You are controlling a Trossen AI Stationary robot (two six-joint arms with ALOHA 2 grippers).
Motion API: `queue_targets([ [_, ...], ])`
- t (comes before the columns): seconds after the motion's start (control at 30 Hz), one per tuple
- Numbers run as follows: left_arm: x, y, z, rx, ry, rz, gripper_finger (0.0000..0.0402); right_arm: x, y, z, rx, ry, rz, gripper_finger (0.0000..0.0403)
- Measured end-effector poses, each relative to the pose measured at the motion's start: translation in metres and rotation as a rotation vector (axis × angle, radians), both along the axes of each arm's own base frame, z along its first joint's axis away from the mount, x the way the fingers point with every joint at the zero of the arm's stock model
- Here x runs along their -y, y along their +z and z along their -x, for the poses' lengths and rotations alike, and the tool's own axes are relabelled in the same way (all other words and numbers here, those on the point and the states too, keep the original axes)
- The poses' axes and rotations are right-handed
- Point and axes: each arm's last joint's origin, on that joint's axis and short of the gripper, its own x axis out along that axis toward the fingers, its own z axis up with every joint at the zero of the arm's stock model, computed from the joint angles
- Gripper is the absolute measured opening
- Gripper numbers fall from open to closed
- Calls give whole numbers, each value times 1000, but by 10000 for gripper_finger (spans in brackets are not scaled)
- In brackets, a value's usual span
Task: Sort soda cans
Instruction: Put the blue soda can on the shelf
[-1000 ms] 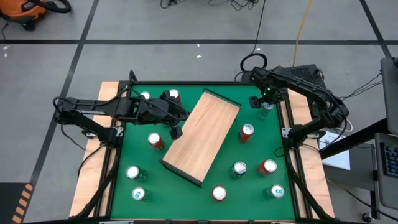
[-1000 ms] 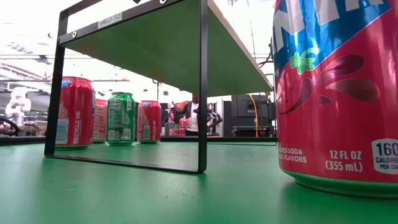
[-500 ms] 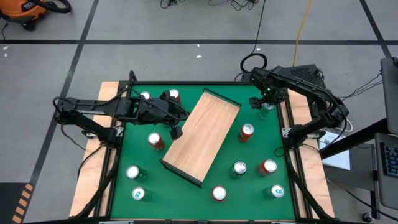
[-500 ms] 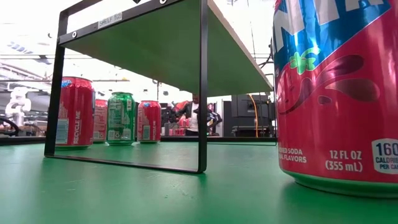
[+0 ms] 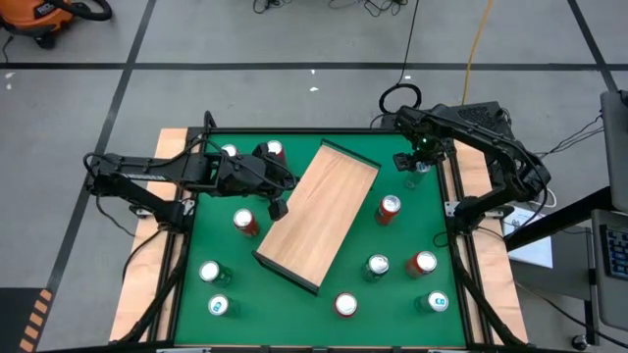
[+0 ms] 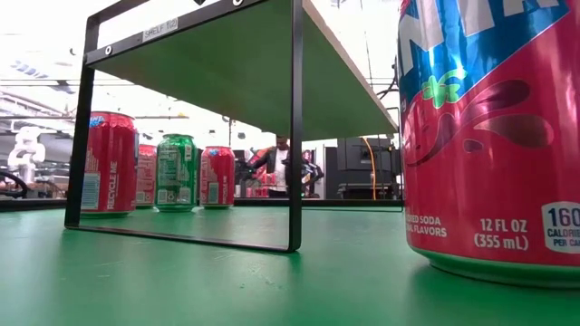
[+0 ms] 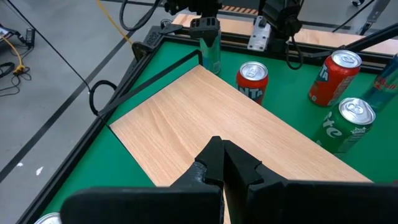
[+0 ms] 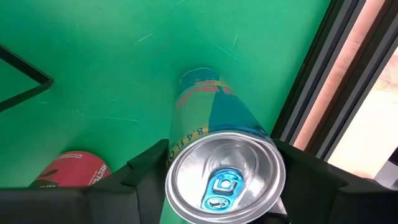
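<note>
Straddling a slim teal aluminium soda can (image 8: 214,155), the right gripper (image 5: 416,163) is seen near the upper right corner of the green felt-covered table (image 5: 294,299) in the high view. In the right wrist view its dark fingers (image 8: 144,168) flank the can's silver top on both sides, very near the rim; whether they press the can cannot be told, so the jaws are read as partly parted around it. That can stands upright just beside the black metal frame rail (image 8: 323,81) at the table's edge.

Over the middle left of the high view the left gripper (image 5: 278,208) is held at the edge of the light wooden shelf board on black legs (image 5: 319,216), which lies diagonally across the centre. In the left wrist view its fingers (image 7: 214,163) are pressed together with nothing between them.

Other cans are scattered upright on the felt: a red can (image 5: 389,209) right of the board, a green can (image 5: 377,266) and a red can (image 5: 422,263) lower right, a teal can (image 5: 436,302) near the bottom right corner, a red can (image 5: 344,305) at bottom centre, a red can (image 5: 245,223) left of the board, and two silver-topped cans (image 5: 210,273) at lower left.

In the low view a large red-and-blue can (image 6: 494,136) fills the right of the frame.
</note>
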Motion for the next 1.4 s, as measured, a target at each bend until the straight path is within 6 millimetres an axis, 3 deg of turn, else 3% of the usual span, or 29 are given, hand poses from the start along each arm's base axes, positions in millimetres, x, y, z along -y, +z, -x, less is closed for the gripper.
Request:
queue_targets([
  [0.23,1,0,0,-1,-22,15,0,-12,11,-1,92,11,4,232],
  [0.57,1,0,0,-1,-23,15,0,-61,58,21,296,-69,161,231],
  [0.8,1,0,0,-2,-26,10,0,-89,77,35,448,-119,216,232],
  [1.07,1,0,0,0,-22,17,0,-101,93,35,653,-146,270,232],
  [1.4,1,0,0,12,1,53,0,-106,105,20,831,-87,304,233],
])
